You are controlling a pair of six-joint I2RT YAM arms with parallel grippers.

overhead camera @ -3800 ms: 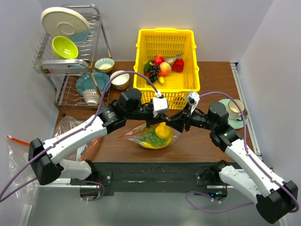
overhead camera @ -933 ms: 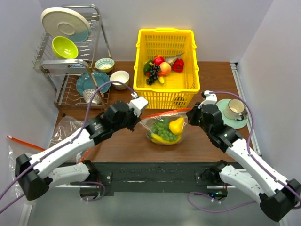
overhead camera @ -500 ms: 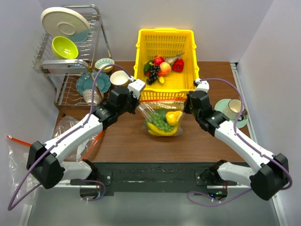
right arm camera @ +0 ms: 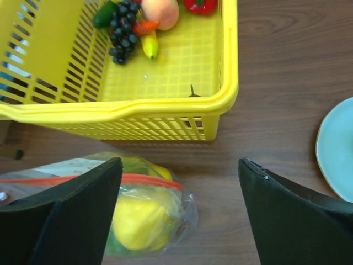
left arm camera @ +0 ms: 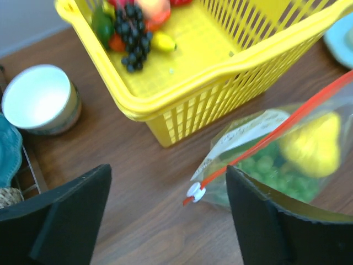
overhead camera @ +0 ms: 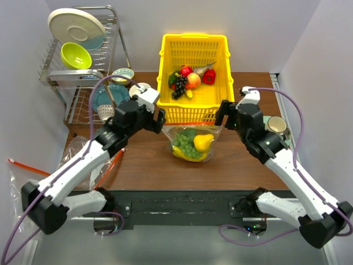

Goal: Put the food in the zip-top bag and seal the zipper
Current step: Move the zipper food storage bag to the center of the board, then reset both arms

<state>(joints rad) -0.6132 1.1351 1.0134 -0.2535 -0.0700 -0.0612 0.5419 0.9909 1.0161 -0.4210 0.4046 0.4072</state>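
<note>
Zip-top bag of food just beside yellow basket, left fingers and right fingers wide apart, empty

On the table, a zip-top bag lies just in front of a basket, between the left gripper and the right gripper. Grapes, a pear and a banana bunch sit inside the bag. A dish rack stands at the back left, and a cup at the right.
</note>
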